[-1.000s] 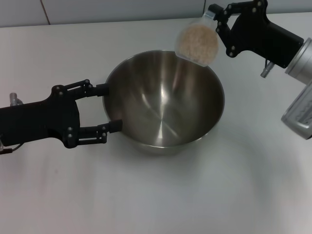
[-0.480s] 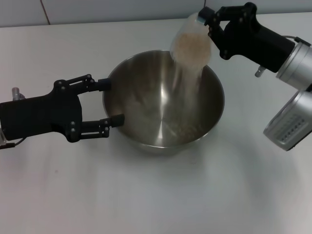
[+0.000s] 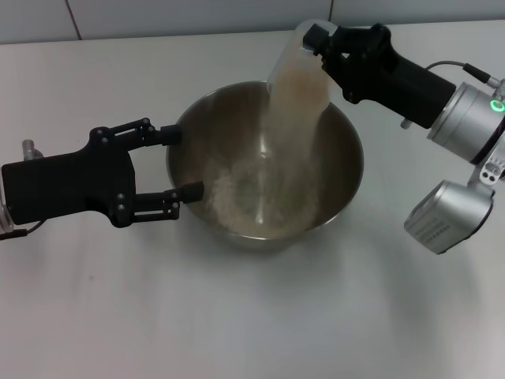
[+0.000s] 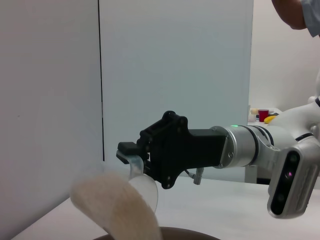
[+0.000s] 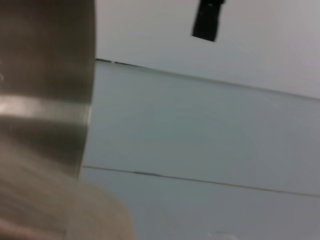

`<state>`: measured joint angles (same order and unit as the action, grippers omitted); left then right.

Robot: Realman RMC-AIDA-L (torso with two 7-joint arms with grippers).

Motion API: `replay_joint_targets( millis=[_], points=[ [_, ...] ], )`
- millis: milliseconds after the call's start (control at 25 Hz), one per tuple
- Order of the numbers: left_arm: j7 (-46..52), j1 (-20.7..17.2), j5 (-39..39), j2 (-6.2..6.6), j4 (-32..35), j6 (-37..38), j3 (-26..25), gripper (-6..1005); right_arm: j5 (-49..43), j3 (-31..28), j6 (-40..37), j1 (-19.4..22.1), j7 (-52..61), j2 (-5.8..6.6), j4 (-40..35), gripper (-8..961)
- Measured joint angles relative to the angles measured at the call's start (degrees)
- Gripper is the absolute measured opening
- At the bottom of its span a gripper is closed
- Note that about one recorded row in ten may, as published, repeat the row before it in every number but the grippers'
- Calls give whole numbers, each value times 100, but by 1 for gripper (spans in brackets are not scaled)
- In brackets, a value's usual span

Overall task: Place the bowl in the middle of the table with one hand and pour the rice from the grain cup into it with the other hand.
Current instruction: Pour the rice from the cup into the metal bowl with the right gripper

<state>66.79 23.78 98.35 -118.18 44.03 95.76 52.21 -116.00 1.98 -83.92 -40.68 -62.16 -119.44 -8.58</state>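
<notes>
The steel bowl (image 3: pixel 331 126) stands mid-table on the white table (image 3: pixel 252 316). My right gripper (image 3: pixel 319 43) is shut on the clear grain cup (image 3: pixel 293 71), which is tipped steeply above the bowl's far rim. Rice (image 3: pixel 290 142) streams from the cup into the bowl, and a pale heap (image 3: pixel 233 193) lies on the bowl's bottom. My left gripper (image 3: pixel 180 162) is open, its fingertips beside the bowl's left wall. The left wrist view shows the right gripper (image 4: pixel 132 152), the cup (image 4: pixel 145 187), the falling rice (image 4: pixel 117 207) and the bowl's rim (image 4: pixel 185 233).
The right arm's silver wrist (image 3: pixel 461 118) and camera housing (image 3: pixel 442 217) hang over the table's right side. The tiled wall (image 3: pixel 197 16) bounds the far edge. The blurred bowl wall (image 5: pixel 45 100) fills the right wrist view's side.
The right gripper has shifted left and tipped the cup further. Rice now pours in a thick stream and has piled up in the bowl. The left gripper has barely moved.
</notes>
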Motion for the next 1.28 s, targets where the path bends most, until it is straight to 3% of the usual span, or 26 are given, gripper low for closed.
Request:
replay_joint_targets(
  millis=[640,1280],
  points=[
    [-9,36,0,5,-87,-135,1,828,-8,17,142,-19,-1825,1,218,9],
    [-9,101,1,15,-88,-143,-67,828,-55,31,81,-10,-2007,0,261,9]
  ],
)
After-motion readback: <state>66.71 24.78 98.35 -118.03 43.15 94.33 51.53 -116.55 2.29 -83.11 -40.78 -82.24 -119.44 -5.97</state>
